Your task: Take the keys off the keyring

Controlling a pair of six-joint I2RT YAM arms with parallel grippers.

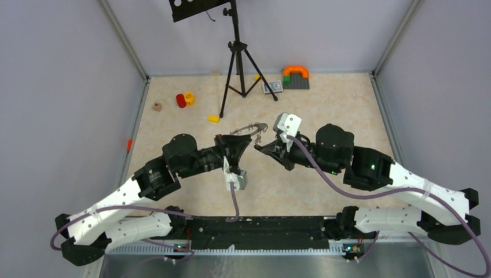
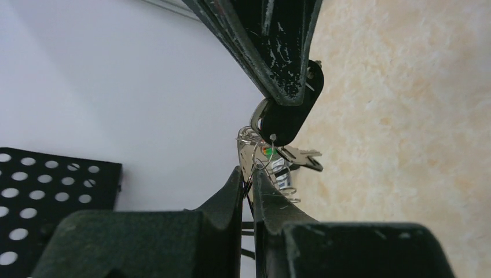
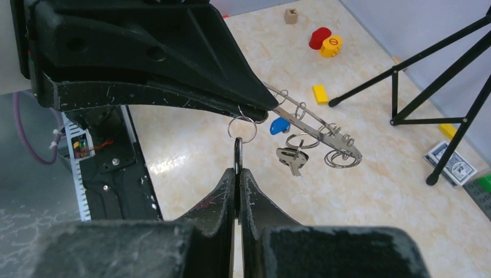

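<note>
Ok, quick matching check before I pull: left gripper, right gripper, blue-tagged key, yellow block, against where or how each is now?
1. left gripper
2. right gripper
3. blue-tagged key
4. yellow block

a. lying on the table
b. shut on the keyring
c. hanging from the keyring
d. shut on a black-headed key

Pairs: 1-b, 2-d, 3-c, 4-a.
</note>
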